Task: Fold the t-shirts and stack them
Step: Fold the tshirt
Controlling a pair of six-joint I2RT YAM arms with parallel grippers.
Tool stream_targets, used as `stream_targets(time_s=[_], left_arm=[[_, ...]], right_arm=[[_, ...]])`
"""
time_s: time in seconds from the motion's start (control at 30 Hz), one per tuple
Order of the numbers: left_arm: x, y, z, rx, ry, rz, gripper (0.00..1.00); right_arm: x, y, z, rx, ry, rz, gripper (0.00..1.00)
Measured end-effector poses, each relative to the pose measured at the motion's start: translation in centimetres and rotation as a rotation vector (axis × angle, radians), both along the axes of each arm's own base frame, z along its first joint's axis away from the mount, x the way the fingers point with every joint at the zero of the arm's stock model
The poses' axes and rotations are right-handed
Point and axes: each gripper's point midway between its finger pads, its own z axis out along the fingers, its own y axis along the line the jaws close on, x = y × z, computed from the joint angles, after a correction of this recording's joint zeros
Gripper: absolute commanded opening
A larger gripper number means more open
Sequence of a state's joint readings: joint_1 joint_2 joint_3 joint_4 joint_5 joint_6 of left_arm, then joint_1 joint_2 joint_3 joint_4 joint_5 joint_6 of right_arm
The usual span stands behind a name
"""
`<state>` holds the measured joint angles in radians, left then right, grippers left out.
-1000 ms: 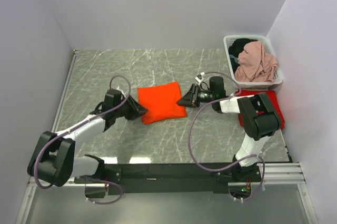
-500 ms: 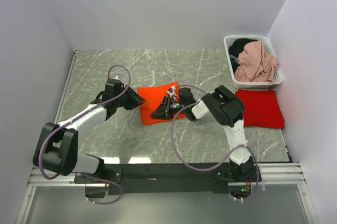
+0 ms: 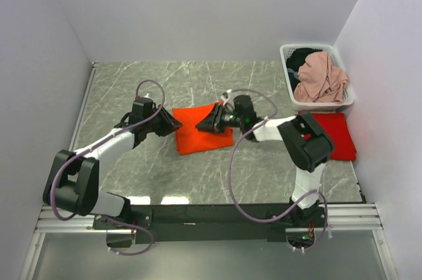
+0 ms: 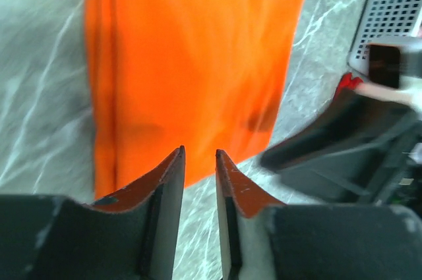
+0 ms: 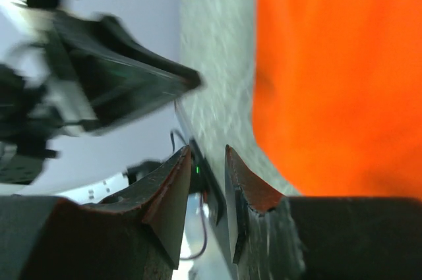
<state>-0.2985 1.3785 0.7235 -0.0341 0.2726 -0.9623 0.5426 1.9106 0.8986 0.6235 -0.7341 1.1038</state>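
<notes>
The orange t-shirt point(image 3: 198, 136) lies folded in a rough square at the middle of the table; it also shows in the left wrist view point(image 4: 191, 62) and the right wrist view point(image 5: 336, 76). The red t-shirt point(image 3: 339, 132) lies folded at the right, partly hidden by my right arm. My left gripper point(image 3: 177, 124) point(image 4: 199, 151) is at the orange shirt's left edge, nearly shut with a narrow gap, holding nothing. My right gripper point(image 3: 201, 127) point(image 5: 208, 148) is low over the orange shirt's middle, also nearly shut and empty. The two grippers face each other across the shirt.
A white laundry basket point(image 3: 285, 49) with a pink garment point(image 3: 322, 79) and dark clothes stands at the back right, just beyond the red shirt. Grey walls close in the left, back and right. The arm bases and rail run along the near edge.
My right gripper swept left across the orange shirt, then drew back a little to the right. My left gripper moved up to the shirt's left edge. The shirt stays folded in place.
</notes>
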Motion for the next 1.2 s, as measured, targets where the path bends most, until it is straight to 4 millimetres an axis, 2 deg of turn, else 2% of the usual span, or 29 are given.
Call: stream_targets(time_s=[0.1, 0.17, 0.27, 0.33, 0.4, 0.57, 0.63, 0.7, 0.77, 0.83, 0.87, 0.9, 0.93, 1.03, 1.2], left_arm=[[1.1, -0.7, -0.4, -0.014, -0.003, -0.015, 0.27], [1.5, -0.9, -1.6, -0.013, 0.017, -0.021, 0.26], [1.3, -0.8, -3.9, 0.002, 0.075, -0.018, 0.24], [1.1, -0.4, -5.1, 0.011, 0.103, -0.010, 0.23], [0.7, 0.3, -6.2, 0.018, 0.131, 0.005, 0.24], [0.0, 2.7, -7.6, 0.048, 0.182, 0.057, 0.39], [-0.2, 3.3, -7.0, 0.076, 0.173, 0.064, 0.44], [-0.5, 4.0, -5.5, 0.112, 0.140, 0.068, 0.55], [-0.2, 4.6, -3.1, 0.152, 0.080, 0.076, 0.67], [0.3, 5.2, -0.5, 0.191, 0.004, 0.079, 0.75], [0.4, 5.5, 0.6, 0.214, -0.031, 0.083, 0.83], [0.4, 5.9, 1.8, 0.240, -0.063, 0.085, 0.85], [0.3, 6.2, 2.6, 0.261, -0.086, 0.086, 0.90], [-0.3, 7.4, 4.0, 0.336, -0.123, 0.100, 0.96], [-0.5, 9.9, 5.2, 0.477, -0.145, 0.136, 0.94]], right_arm=[[2.8, -2.1, 2.4, 0.022, -0.081, -0.054, 0.35], [4.4, -3.6, 2.0, 0.022, -0.085, -0.092, 0.34], [6.3, -6.1, -1.4, 0.000, -0.029, -0.152, 0.34], [6.4, -7.4, -4.4, -0.027, 0.037, -0.179, 0.34], [5.7, -8.4, -7.1, -0.035, 0.116, -0.191, 0.34], [5.2, -9.2, -6.7, -0.024, 0.091, -0.178, 0.34], [4.6, -9.6, -6.1, -0.060, 0.074, -0.169, 0.36], [4.1, -10.2, -5.0, -0.114, 0.044, -0.166, 0.40], [3.9, -10.8, -3.5, -0.163, -0.004, -0.171, 0.46], [3.7, -11.7, -1.8, -0.230, -0.069, -0.185, 0.50], [3.7, -12.3, -1.1, -0.266, -0.099, -0.197, 0.54], [3.7, -12.8, -0.5, -0.304, -0.126, -0.209, 0.56], [3.6, -13.3, -0.1, -0.338, -0.146, -0.216, 0.56], [2.8, -15.0, -0.3, -0.450, -0.161, -0.225, 0.59], [0.7, -16.9, -3.0, -0.611, -0.091, -0.202, 0.61]])
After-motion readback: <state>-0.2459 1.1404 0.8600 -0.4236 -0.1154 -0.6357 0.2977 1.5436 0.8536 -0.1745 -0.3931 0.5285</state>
